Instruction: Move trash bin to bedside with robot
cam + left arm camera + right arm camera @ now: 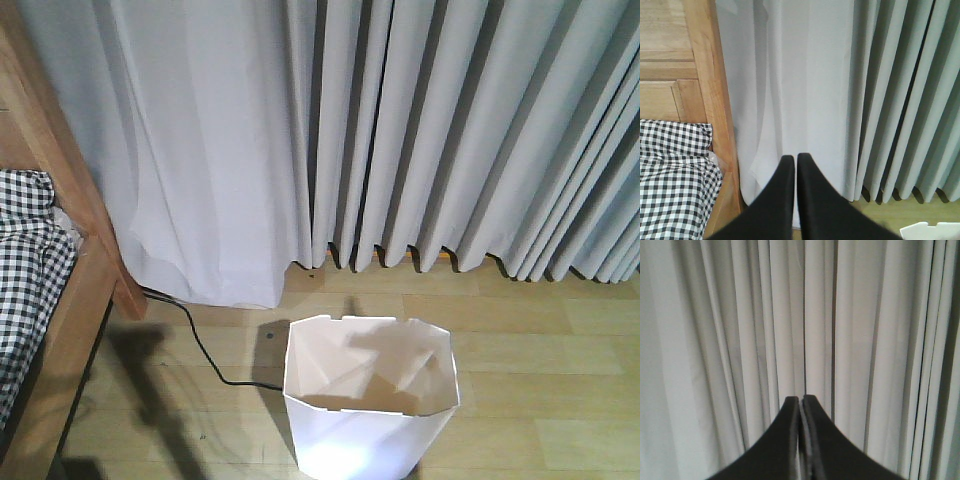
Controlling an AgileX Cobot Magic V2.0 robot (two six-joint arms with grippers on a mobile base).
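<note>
1. Trash bin (370,400) stands upright on the wooden floor (540,370) in the exterior front-facing view, low and a little right of centre. Its angular rim is open upward, the cream-white inside bare with shadows across it. It sits apart from the bed frame (75,250) at the left edge, with bare floor between them. A black cable (205,355) runs across the floor from under the curtain and ends behind the bin's left wall. Black-and-white check bedding (30,280) lies inside the frame. A pale pleated curtain (400,130) hangs behind everything and reaches the floor. No arm shows in this view.

2. Left wrist view: the left gripper (795,159) points at the curtain (805,90), its 2 black fingers drawn together with only a hairline slit between the tips, nothing held. The bed's wooden post (715,90) and check bedding (675,180) lie to its left. A white corner of the bin's rim (932,231) shows at the bottom right, well clear of the fingers.

3. Right wrist view: the right gripper (801,400) faces the curtain folds (740,340), its 2 fingers pressed together at the tips and empty. The bin is out of this view.
</note>
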